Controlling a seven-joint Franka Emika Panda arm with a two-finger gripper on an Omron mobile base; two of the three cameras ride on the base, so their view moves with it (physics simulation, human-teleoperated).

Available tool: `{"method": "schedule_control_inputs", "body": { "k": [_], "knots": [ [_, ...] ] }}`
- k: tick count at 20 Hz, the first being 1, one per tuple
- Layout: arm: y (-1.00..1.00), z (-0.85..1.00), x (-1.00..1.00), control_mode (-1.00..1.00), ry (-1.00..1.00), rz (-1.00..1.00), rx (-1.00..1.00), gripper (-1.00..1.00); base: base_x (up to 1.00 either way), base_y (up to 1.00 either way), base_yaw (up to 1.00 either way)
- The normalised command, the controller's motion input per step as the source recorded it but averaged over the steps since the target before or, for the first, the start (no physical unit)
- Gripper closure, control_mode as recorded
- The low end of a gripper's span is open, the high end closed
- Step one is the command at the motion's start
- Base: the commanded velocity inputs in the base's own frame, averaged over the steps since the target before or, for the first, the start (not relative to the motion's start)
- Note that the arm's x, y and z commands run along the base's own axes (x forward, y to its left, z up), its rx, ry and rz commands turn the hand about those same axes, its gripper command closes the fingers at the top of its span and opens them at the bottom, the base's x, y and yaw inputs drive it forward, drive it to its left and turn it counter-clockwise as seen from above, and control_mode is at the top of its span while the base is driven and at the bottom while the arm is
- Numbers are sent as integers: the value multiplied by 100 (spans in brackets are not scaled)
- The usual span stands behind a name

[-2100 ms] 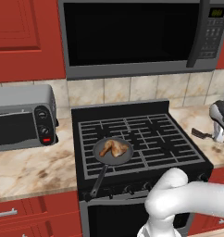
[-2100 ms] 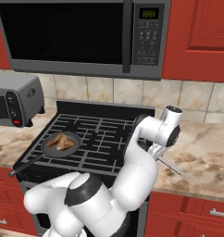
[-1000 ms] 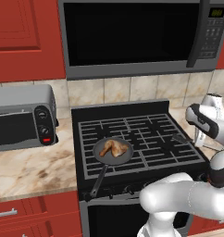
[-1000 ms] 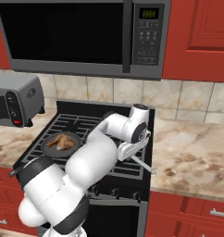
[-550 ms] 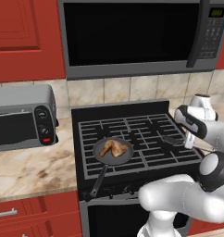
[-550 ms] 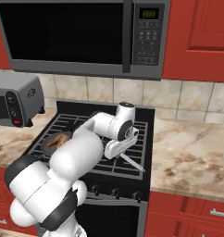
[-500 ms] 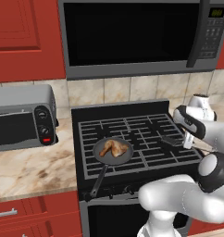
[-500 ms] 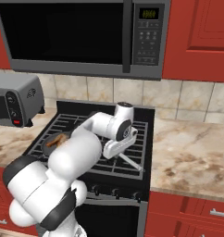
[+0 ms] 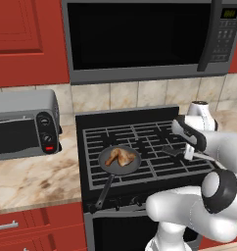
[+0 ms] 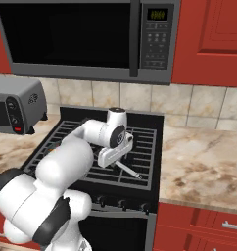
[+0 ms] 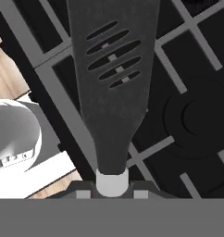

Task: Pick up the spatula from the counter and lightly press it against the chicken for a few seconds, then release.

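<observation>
The gripper (image 11: 112, 186) is clamped on the neck of the spatula (image 11: 113, 69), just where the blade begins. The hand view gives the blade close up: dark, slotted, lying over the black stove grate (image 11: 178, 41). The right base view adds the thin handle (image 10: 130, 170) sticking out behind the hand toward the near right. The left base view places the blade (image 9: 170, 151) over the right half of the stove, pointing left at the chicken (image 9: 121, 157), which sits in its pan (image 9: 103, 164) on the near left burner, well apart from the blade. The arm bends up from the near right, wrist high and hand angled down.
</observation>
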Motion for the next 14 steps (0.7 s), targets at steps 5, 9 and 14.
{"method": "schedule_control_inputs", "body": {
  "k": [5,9,14],
  "knots": [
    [34,1,0,-100,-1,8,-1,100,0,0,0],
    [34,5,0,-100,0,9,-1,100,0,0,0],
    [34,9,1,-100,0,10,0,100,0,0,0]
  ]
}}
